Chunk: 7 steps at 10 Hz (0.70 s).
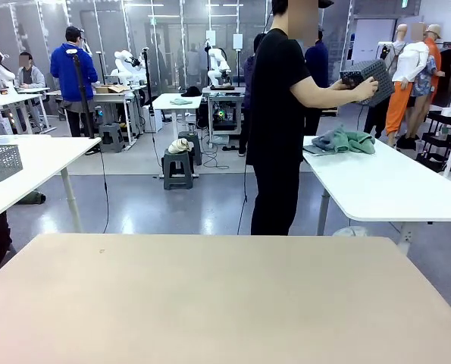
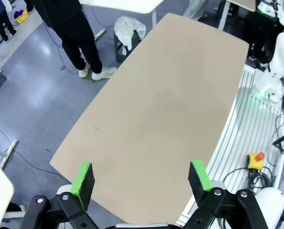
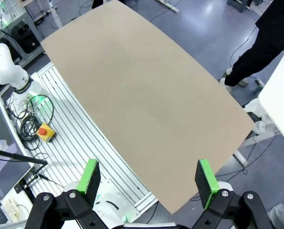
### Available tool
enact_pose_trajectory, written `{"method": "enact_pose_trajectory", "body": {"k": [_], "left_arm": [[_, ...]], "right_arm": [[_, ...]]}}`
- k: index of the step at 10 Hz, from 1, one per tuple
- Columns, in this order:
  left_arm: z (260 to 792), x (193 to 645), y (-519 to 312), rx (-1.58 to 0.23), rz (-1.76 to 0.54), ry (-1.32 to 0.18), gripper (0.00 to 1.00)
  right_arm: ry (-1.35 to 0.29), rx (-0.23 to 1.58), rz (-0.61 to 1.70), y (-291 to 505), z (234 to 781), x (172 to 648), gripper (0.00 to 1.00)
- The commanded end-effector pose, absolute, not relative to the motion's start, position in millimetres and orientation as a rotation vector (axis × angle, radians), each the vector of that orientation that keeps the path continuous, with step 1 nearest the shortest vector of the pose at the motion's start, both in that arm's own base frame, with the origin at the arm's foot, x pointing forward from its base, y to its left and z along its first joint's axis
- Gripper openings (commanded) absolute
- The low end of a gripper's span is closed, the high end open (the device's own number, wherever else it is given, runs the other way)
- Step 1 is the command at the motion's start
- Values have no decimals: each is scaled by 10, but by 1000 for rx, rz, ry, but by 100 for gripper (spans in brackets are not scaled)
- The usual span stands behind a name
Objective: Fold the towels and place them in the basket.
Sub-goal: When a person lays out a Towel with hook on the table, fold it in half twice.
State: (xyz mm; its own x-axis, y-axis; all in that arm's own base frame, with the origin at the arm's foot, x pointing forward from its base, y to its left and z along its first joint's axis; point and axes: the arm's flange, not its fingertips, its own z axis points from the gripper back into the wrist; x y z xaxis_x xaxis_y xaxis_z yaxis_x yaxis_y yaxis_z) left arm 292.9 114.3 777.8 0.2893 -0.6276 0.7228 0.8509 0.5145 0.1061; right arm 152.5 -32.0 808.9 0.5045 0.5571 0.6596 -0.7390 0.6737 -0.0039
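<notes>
The left claw point(image 2: 142, 177) and right claw point(image 3: 149, 177) are spread wide over the tan desk point(image 1: 210, 296). At two o'clock, a person point(image 1: 274, 114) holds the basket point(image 1: 371, 80); the towels point(image 1: 345, 140) lie on a white desk point(image 1: 392, 189) nearby.

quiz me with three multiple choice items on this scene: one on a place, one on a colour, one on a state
1. Where is the basket?
A. on a shelf
B. in the person's hands
C. hung on a robot arm

2. What colour are the pads of the left gripper?
A. red
B. green
C. yellow

3. How is the right gripper?
A. shut on a cup
B. shut on nothing
C. open

Answers:
1 B: the person stands holding it up at chest height in the front view.
2 B: both pads show bright green in the left wrist view.
3 C: its jaws stand wide apart with nothing between them.
</notes>
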Motion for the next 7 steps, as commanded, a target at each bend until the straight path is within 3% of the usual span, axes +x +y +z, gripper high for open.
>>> {"method": "enact_pose_trajectory", "body": {"k": [1,7], "left_arm": [[7779,2928,1145,-326,-1010,-793,100],[7801,2863,1180,-329,-982,-707,100]], "right_arm": [[-687,300,807,-311,8091,1518,100],[-656,288,796,-322,8059,1502,100]]}}
